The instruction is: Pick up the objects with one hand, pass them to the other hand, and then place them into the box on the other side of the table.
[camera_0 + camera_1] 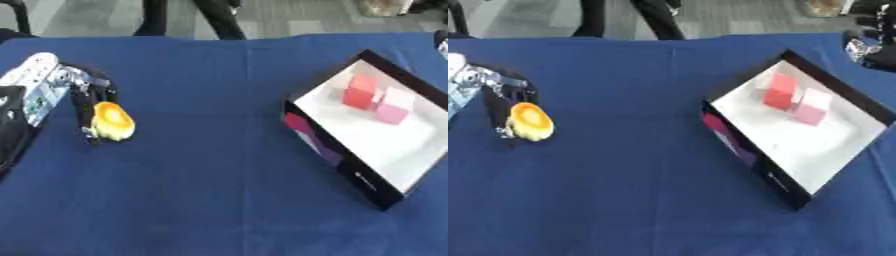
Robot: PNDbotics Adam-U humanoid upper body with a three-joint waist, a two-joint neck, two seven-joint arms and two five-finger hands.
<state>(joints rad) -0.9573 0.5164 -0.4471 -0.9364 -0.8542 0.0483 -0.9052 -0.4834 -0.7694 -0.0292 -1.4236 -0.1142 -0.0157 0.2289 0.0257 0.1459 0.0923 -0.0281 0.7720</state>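
Note:
A round yellow object [114,121] sits at the left of the blue table, just above or on the cloth. My left hand [87,102] comes in from the left edge, its black fingers curled down around the object's left side. The black box [331,152] with a white inside stands tilted at the right. A red block [360,92] and a pink block [392,110] lie together in its far part. Only a small black and silver piece of my right hand [868,47] shows at the top right corner, beyond the box.
A blue cloth [210,175] covers the whole table, and the stretch between the yellow object and the box is bare. Dark legs of a person or chair [219,17] stand beyond the far edge.

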